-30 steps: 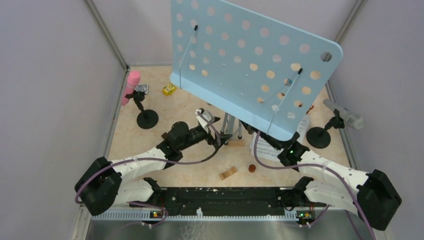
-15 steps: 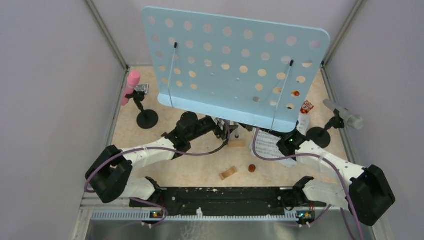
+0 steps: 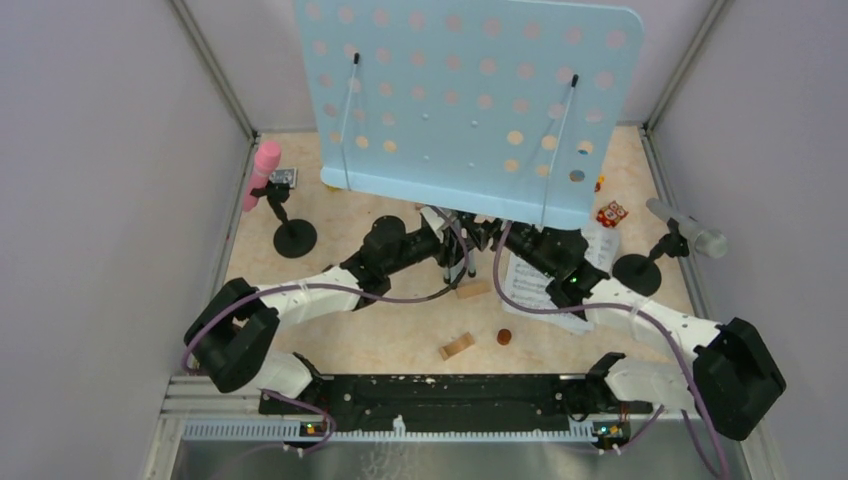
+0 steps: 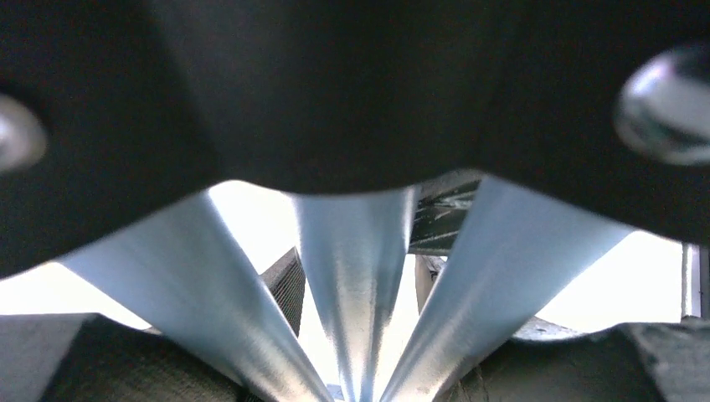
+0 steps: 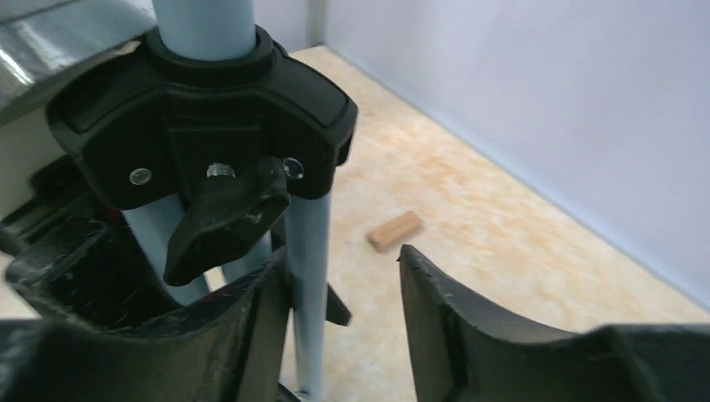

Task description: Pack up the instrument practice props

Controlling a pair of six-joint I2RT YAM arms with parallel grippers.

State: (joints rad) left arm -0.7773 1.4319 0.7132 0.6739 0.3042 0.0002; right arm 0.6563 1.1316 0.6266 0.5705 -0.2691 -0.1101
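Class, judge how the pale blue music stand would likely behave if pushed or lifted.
Probably top-heavy and apt to tip: the wide perforated rack sits high on thin tripod legs. Likely stiff, not floppy: the rack looks flat and rigid. The smooth, shiny legs may slip in a grip.

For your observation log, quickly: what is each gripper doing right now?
Left gripper: cannot be told; its camera sits right up against the tripod legs.
Right gripper: open, one of those legs between its fingers.

pale blue perforated rack (image 3: pixel 468 110), pink microphone (image 3: pixel 262 170)
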